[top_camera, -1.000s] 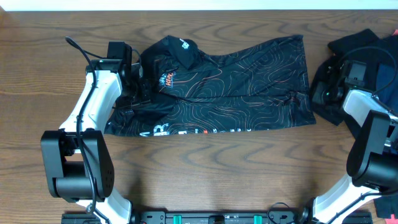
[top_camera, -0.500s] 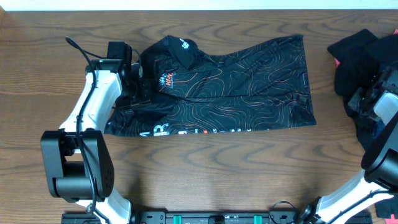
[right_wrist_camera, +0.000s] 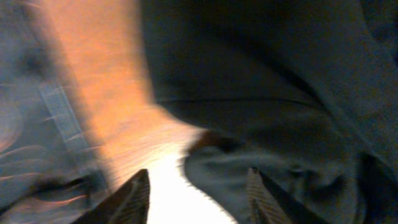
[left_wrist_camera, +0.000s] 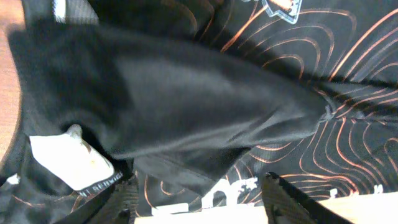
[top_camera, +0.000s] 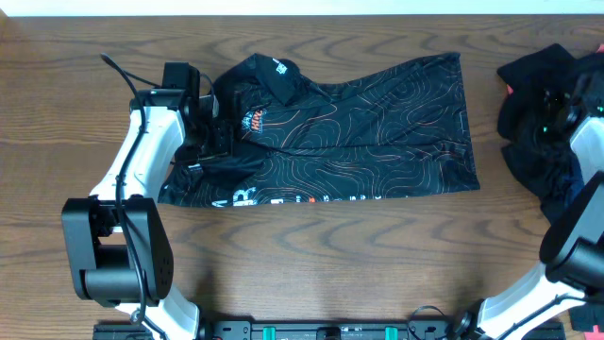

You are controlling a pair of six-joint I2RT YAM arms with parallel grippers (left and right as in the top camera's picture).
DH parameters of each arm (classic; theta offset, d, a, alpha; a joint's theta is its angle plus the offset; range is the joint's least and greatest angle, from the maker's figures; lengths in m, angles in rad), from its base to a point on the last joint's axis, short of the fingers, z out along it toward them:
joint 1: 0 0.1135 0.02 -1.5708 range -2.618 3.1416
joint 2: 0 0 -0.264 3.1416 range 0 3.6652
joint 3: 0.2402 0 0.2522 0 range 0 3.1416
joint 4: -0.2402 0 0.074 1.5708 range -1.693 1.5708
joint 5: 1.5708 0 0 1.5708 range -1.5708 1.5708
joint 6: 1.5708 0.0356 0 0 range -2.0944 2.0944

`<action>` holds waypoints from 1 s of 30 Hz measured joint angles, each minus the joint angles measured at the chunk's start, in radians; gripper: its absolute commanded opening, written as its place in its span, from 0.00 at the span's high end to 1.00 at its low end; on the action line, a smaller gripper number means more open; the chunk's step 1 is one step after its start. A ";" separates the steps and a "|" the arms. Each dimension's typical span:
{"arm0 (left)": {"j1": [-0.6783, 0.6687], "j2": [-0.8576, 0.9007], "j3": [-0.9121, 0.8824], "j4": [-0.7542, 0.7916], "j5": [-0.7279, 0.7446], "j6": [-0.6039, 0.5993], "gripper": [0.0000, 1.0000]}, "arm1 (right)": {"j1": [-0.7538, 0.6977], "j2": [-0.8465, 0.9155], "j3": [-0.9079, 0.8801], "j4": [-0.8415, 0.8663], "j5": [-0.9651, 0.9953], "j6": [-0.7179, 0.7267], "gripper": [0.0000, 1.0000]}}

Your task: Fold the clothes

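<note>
1. A dark brown wood-grain table (top_camera: 311,246) fills the overhead view, with a pale strip along its far edge.
2. A black sports jersey (top_camera: 359,132) with thin orange-white contour lines lies spread flat across the middle of the table. Its collar is towards the far left, and white lettering runs along its near hem.
3. A heap of plain dark garments (top_camera: 533,104), black and navy, sits bunched at the right edge of the table, well apart from the jersey. A small red patch shows at the heap's left side.
4. The white-and-black left arm (top_camera: 142,161) reaches from the near left corner to the jersey's left end. The right arm (top_camera: 585,189) rises along the right edge towards the heap.
5. The left gripper (left_wrist_camera: 198,186) hangs over a plain black fold of the jersey. Its two fingers (left_wrist_camera: 121,199) are spread wide and pinch nothing, and the cloth lies beneath them.
6. The right gripper (right_wrist_camera: 198,180) is over the edge of the dark heap, in a blurred wrist view. Its fingers (right_wrist_camera: 134,196) stand apart, with bare table and a dark fabric edge showing between them and nothing clamped.
7. A piece of the jersey's white printed lettering shows at the edge of the black fold, just beside the left gripper's finger.
</note>
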 measured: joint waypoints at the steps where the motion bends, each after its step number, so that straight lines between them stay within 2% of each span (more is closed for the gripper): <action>1: 0.000 0.000 0.009 0.001 0.000 0.008 0.26 | 0.011 -0.021 0.005 -0.008 -0.019 -0.006 0.41; 5: 0.000 0.000 0.081 0.063 -0.012 0.041 0.22 | 0.064 -0.106 0.019 -0.043 -0.079 -0.039 0.32; 14: 0.001 0.013 0.118 0.387 -0.045 0.063 0.22 | 0.217 -0.126 0.028 -0.085 -0.122 -0.066 0.31; 20: -0.013 0.121 0.125 0.567 -0.034 0.064 0.22 | 0.265 -0.126 0.028 -0.091 -0.127 -0.066 0.30; 24: -0.051 0.250 0.163 0.533 -0.018 0.063 0.22 | 0.276 -0.126 0.028 -0.093 -0.129 -0.066 0.30; 30: -0.128 0.410 0.319 0.474 -0.006 0.040 0.23 | 0.279 -0.126 0.028 -0.100 -0.129 -0.066 0.30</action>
